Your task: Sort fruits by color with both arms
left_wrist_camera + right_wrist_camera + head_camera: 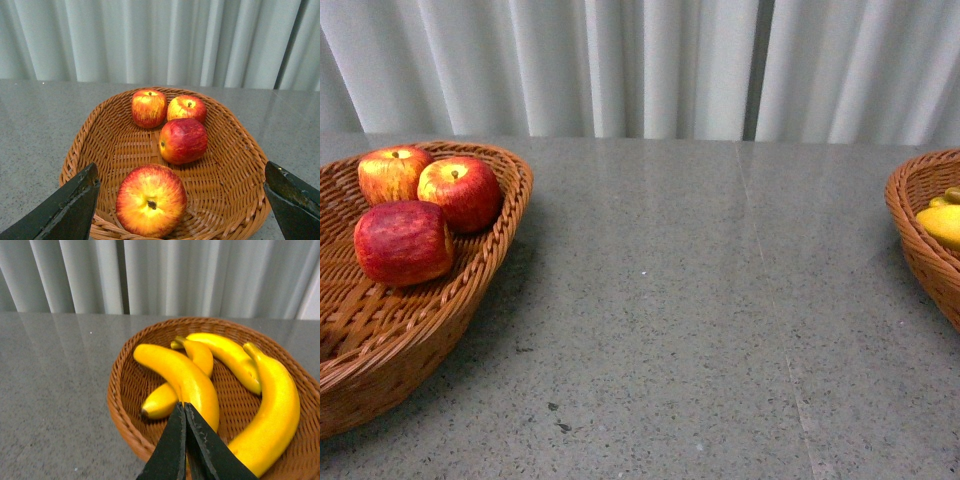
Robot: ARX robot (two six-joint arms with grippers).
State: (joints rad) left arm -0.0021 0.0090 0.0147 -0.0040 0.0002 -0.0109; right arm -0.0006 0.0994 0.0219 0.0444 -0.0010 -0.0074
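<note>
No writing shows anywhere; on the grey stone table (670,330), a wicker basket (480,270) at the left holds red apples (183,140), four in the left wrist view, the left gripper (182,210) spread wide above them; at the right, another basket (125,405) holds four bananas (182,377), the right gripper (185,412) pinched closed, empty; pale curtains (650,60) hang behind.

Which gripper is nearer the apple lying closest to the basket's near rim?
Left. The left gripper hangs open right over that apple; the right gripper, shut, is above the banana basket across the table.
</note>
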